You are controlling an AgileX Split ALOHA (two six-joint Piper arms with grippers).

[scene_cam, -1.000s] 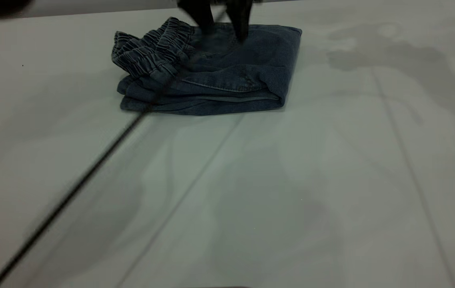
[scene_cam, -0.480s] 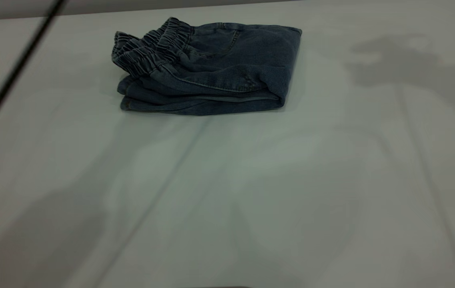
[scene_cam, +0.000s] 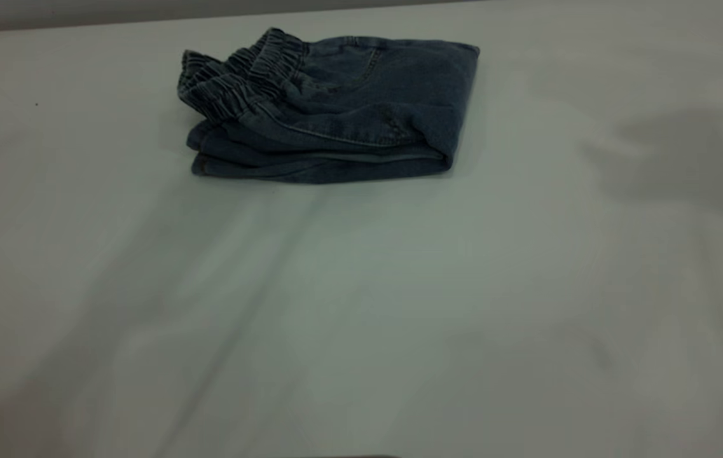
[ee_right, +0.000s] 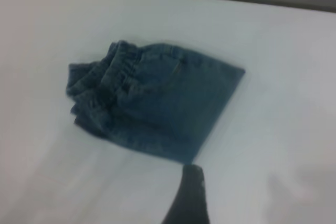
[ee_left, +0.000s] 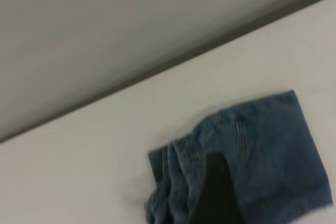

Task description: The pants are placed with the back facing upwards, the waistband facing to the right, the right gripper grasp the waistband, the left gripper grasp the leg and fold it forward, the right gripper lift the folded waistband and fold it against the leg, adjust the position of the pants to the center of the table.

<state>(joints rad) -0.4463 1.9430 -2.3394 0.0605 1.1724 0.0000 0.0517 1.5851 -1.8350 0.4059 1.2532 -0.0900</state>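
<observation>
The pants (scene_cam: 329, 108) lie folded into a compact blue denim bundle on the far part of the white table (scene_cam: 361, 305), left of its middle. The gathered waistband (scene_cam: 240, 83) faces left, on top of the layers. A back pocket seam shows on the upper face. The printed leg is hidden inside the fold. Neither arm appears in the exterior view. My left gripper (ee_left: 260, 203) hovers high over the pants (ee_left: 247, 156), open, with one black finger (ee_left: 215, 192) in sight. My right gripper (ee_right: 236, 198) hangs above bare table beside the pants (ee_right: 157, 103), open and holding nothing.
The table's far edge (scene_cam: 361, 9) runs just behind the pants. Soft arm shadows (scene_cam: 685, 159) fall on the right side of the tabletop. A wide stretch of bare tabletop lies in front of the bundle.
The black gripper that stood over the pants' far edge a second ago has lifted out of the exterior view, and its cable swept off to the left. The pants have not moved.
</observation>
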